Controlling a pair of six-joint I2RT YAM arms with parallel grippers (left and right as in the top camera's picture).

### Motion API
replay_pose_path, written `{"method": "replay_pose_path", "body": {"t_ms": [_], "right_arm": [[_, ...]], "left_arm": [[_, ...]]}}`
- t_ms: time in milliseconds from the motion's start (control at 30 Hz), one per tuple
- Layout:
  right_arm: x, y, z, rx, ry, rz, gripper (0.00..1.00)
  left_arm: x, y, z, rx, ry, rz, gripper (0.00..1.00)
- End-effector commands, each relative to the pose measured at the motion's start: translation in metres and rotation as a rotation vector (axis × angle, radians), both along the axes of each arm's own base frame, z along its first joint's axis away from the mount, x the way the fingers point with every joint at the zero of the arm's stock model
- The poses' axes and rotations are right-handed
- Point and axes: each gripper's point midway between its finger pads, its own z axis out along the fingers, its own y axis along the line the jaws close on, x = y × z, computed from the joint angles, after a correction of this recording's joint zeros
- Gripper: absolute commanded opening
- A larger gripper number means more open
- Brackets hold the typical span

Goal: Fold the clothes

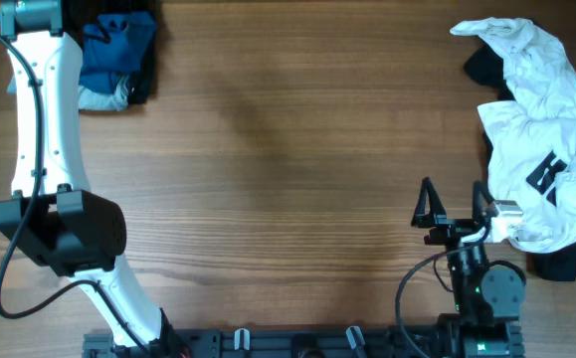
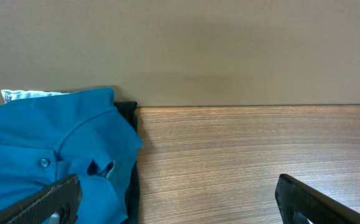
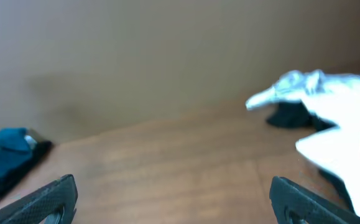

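Note:
A folded dark-blue shirt [image 1: 118,45] lies at the far left corner on top of black fabric [image 1: 144,80] and a pale piece [image 1: 103,97]. My left arm reaches up beside it. In the left wrist view the blue shirt [image 2: 36,149] fills the left side, and my left gripper [image 2: 176,186] is open and empty with its left finger over the shirt's edge. A crumpled white top with black print [image 1: 541,149] lies at the right on a black garment [image 1: 561,264]. My right gripper [image 1: 454,209] is open and empty just left of it, also seen in the right wrist view [image 3: 173,186].
The wooden table [image 1: 288,169] stretches between the two piles. Its far edge meets a plain wall [image 2: 229,50]. The arm bases and a black rail [image 1: 297,343] sit along the near edge. The right wrist view is blurred; it shows the white top [image 3: 341,118] and the blue shirt [image 3: 2,155].

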Motion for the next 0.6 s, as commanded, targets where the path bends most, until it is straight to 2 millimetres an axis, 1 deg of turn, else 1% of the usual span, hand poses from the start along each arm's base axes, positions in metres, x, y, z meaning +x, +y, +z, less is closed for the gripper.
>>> {"method": "replay_pose_path", "body": {"t_ms": [0,567], "right_arm": [[-0.0007,-0.0045,0.0012,0.032,-0.006,-0.025,1.00],[0.0001,-0.0045,-0.0016,0.032,0.006,-0.025,1.00]], "left_arm": [[0.0015,-0.0016,-0.0036,-0.018,0.006,-0.005,1.00],[0.0015,-0.0016,-0.0036,-0.018,0.006,-0.005,1.00]]}}
